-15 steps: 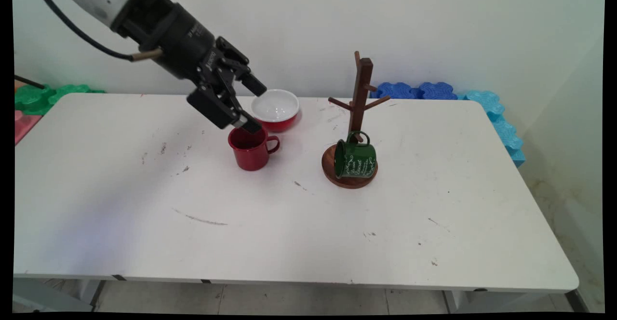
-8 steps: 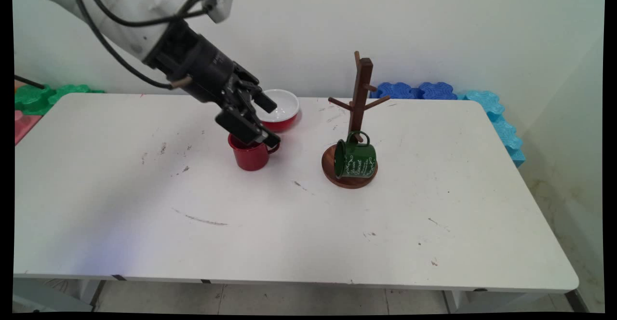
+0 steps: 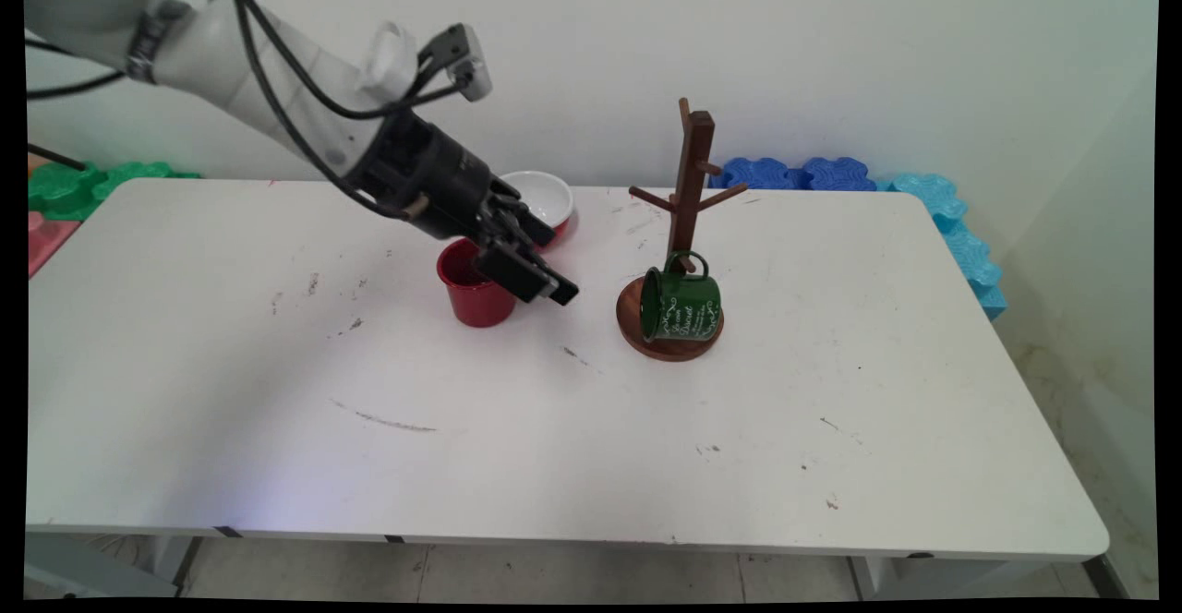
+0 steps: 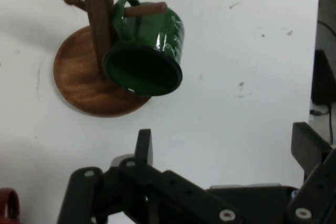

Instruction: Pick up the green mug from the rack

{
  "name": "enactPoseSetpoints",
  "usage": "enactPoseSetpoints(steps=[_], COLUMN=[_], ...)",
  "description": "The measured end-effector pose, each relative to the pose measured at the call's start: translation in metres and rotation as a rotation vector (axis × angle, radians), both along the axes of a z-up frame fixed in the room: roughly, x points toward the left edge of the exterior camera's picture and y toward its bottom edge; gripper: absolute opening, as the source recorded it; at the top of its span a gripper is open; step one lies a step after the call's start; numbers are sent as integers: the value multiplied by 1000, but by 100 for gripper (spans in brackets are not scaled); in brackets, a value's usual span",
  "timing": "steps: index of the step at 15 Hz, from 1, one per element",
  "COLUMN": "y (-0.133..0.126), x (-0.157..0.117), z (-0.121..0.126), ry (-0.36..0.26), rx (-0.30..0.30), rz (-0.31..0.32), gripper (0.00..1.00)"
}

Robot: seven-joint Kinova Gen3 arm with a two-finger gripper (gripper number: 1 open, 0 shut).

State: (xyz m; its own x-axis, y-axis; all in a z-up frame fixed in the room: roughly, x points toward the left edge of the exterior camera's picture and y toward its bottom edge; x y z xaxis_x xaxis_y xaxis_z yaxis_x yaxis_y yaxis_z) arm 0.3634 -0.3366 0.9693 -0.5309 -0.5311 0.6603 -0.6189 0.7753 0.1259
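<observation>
The gripper (image 3: 551, 263) hangs well above the surface (image 3: 554, 438) with its jaws spread wide and nothing between them. In the hand view the two black fingers (image 4: 144, 144) stand far apart, with bare white tabletop in the gap.

It is nearest the red mug (image 3: 469, 295), which stands upright just beside and partly behind the gripper's linkage. Only a sliver of red shows at the hand view's lower left corner. The mug looks like enamelled metal: light, rigid, glossy and probably slippery, with a thin rolled rim. Its handle is hidden behind the gripper in the main view. By my judgement the rim wall or the handle loop would be the firmest places to hold it, since the smooth round body could slide between flat pads.

Just behind the gripper sits a red bowl (image 3: 543, 198) with a white inside, of the same shiny enamel look.

To the right, well apart from the red mug, stands a dark wooden mug tree (image 3: 694, 162) with a round grained base and slanting pegs. A green enamel mug (image 3: 681, 305) with white lettering hangs by its handle from a low peg, tilted, with its mouth turned toward the hand camera.

Blue foam mats (image 3: 799, 174) lie along the far wall, and green ones (image 3: 88, 185) lie at the far left.
</observation>
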Motion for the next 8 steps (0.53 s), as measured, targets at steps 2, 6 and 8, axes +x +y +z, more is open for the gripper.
enactPoseSetpoints(steps=[2, 6, 8], y=[-4, -11, -15], x=[-4, -10, -13], z=[-13, -36, -46], ry=[20, 70, 96], rx=[13, 38, 50], rz=[35, 98, 128], gripper=[100, 100, 100])
